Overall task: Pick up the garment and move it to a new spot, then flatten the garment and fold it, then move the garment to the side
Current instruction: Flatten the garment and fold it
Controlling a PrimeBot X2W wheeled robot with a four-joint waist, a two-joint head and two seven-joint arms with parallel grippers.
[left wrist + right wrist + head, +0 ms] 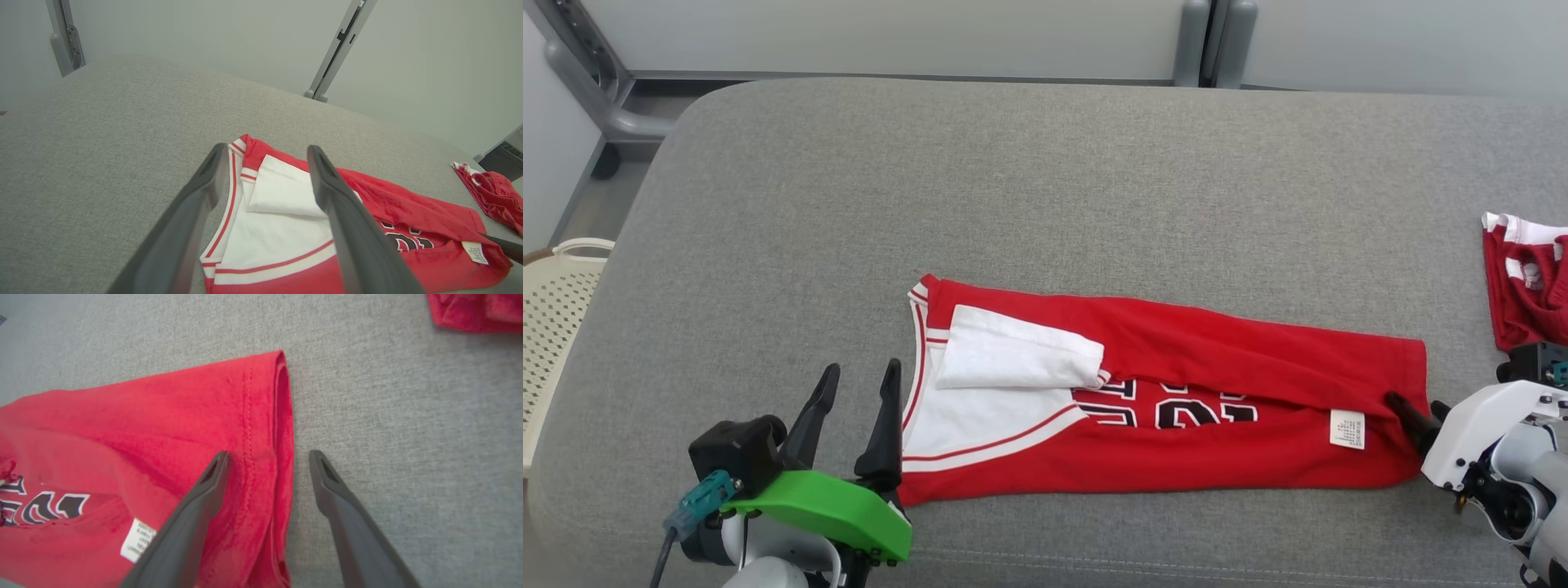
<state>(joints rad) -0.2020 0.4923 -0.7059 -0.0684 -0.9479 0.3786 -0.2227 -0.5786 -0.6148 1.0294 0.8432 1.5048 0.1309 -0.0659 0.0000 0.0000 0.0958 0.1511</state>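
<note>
Garment (1217,359) lies folded lengthwise, near middle of grey cushion (1013,180). Left gripper (862,371) spread at collar end, right gripper (268,455) spread astride hem; nothing held. Best: pinch all layers, lift both ends evenly.

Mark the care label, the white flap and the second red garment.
care label (1347,429), head view, tag centre.
white flap (1021,359), head view, middle of the fold.
second red garment (1535,314), head view, red body.

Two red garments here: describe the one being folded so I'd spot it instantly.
On the grey cushioned surface, look mid-front. The red jersey lies there folded into a long strip. Unlike the crumpled red garment at the right edge, it shows a white panel, black numerals and a white label.
</note>
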